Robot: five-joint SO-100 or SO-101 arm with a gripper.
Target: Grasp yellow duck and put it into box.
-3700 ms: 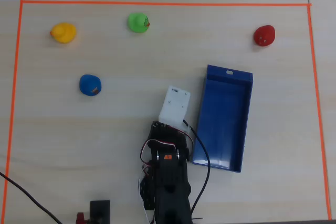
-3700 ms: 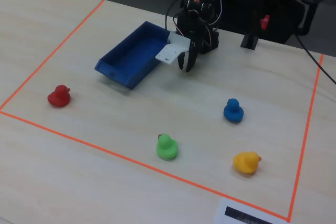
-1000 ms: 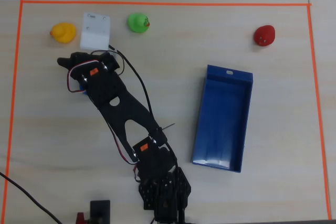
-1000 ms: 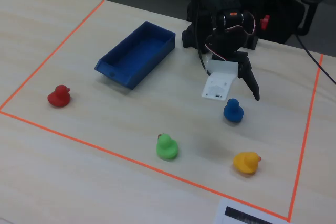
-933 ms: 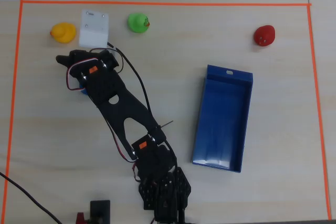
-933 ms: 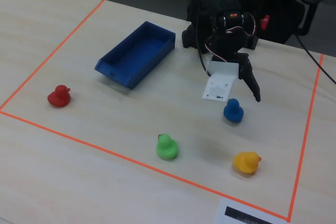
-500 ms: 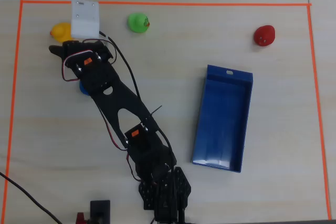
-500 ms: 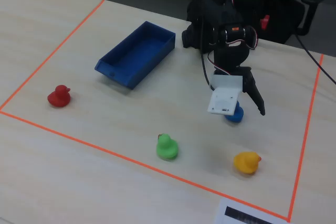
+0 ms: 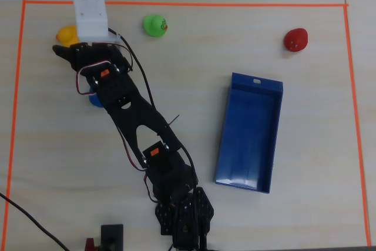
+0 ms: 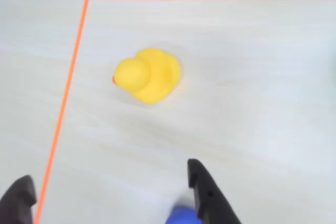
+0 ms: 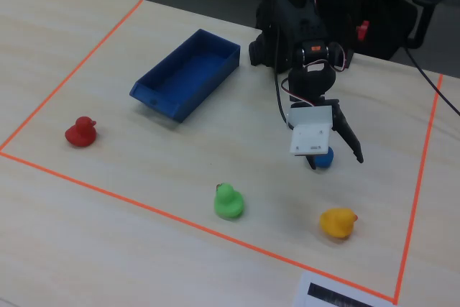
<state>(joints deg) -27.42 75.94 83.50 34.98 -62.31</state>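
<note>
The yellow duck (image 10: 148, 75) sits on the pale wood-grain worktop (image 10: 252, 77) close to the corner of the orange tape border (image 10: 68, 85), with the gripper (image 10: 113, 195) short of it, its 2 dark fingers (image 10: 207, 192) spread apart and holding nothing. The main risk, as I judge it, is the duck's shape: it is small, rounded and smooth (rubbery by the look of it), so fingers closing off-centre could squeeze it out sideways or nudge it across the tape. A second hazard is the blue toy (image 11: 325, 157) lying right under the gripper, which the fingers might knock or catch on the way in. The box (image 9: 249, 133), a long dark-blue shallow tray with low walls, lies well apart on the other side of the arm (image 9: 138, 121), so a weak grip could drop the duck in transit.
</note>
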